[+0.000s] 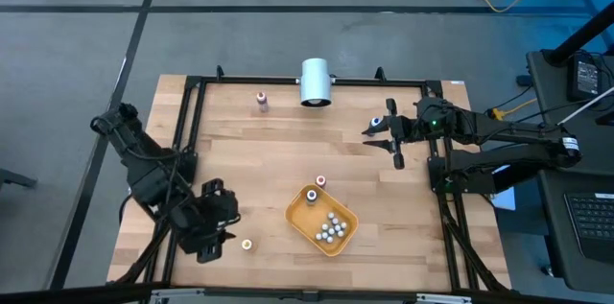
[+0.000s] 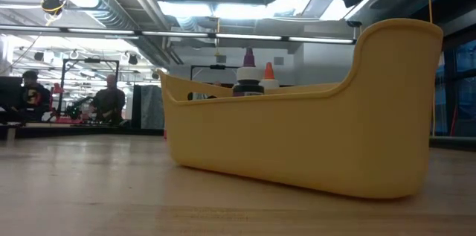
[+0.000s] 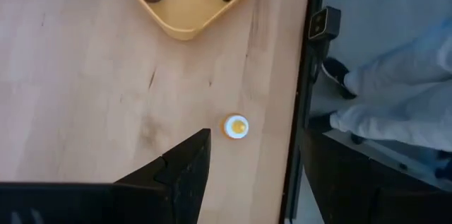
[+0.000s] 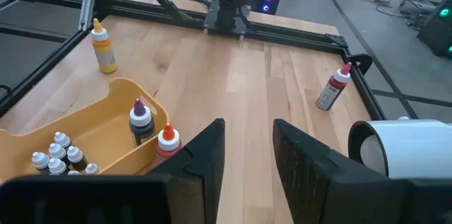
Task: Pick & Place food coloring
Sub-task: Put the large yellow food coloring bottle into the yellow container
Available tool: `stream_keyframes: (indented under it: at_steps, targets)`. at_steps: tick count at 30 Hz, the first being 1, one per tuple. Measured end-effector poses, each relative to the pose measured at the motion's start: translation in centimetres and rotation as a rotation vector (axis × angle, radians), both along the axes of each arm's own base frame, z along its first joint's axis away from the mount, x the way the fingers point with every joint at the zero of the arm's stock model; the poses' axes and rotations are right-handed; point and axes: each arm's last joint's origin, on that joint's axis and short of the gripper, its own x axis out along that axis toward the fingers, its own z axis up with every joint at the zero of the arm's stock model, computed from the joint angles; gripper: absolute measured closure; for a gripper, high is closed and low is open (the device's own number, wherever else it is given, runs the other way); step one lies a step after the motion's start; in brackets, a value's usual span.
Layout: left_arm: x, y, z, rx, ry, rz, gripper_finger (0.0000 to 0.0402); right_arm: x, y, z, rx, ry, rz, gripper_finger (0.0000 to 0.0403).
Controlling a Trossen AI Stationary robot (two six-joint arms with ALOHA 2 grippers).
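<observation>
A yellow-topped food coloring bottle [image 1: 247, 244] [image 3: 236, 126] stands upright on the table near the front edge, just right of my left gripper [image 1: 221, 237]. That gripper hovers above the table, open and holding nothing; both fingers show in its wrist view. The orange tray [image 1: 299, 218] [image 4: 106, 97] holds several tiny bottles [image 1: 332, 229] and a purple-topped one [image 4: 140, 120]. A red-topped bottle [image 1: 320, 181] [image 4: 167, 141] stands against the tray's far side. A pink-topped bottle [image 1: 261, 101] [image 4: 332, 88] stands at the far left. My right gripper [image 1: 386, 139] [image 4: 247, 146] waits open at the right.
A big white cylinder [image 1: 315, 81] [image 4: 406, 146] lies at the far edge. A black frame [image 1: 192, 112] rims the table. Beyond the near rail, the left wrist view shows a person's legs in light trousers [image 3: 395, 104]. Bare wood lies between the tray and the far edge.
</observation>
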Motion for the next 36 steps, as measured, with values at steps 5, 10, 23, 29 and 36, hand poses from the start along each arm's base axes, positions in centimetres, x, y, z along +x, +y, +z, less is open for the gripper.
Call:
stream_keyframes:
  at_steps: [5, 10, 23, 29, 36]
  targets:
    - [-0.3, -0.4, 0.0, 0.007, -0.035, 0.068, 0.0189, 0.0, 0.0, 0.0, 0.000, 0.000, 0.000, 0.0280]
    - [0.3, -1.0, -1.3, 0.058, 0.021, 0.108, 0.0189, 0.0, 0.0, 0.0, 0.000, 0.000, 0.001, 0.0280]
    - [3.3, -4.3, -6.5, 0.116, 0.192, 0.136, 0.0113, 0.0, 0.0, 0.0, 0.000, 0.000, 0.000, 0.0280]
    - [4.4, -5.4, -8.9, 0.164, 0.236, 0.145, 0.0087, 0.0, 0.0, 0.0, 0.000, 0.000, 0.000, 0.0280]
    - [5.6, -6.9, -12.1, 0.215, 0.284, 0.158, 0.0087, 0.0, 0.0, 0.0, 0.000, 0.000, 0.000, 0.0280]
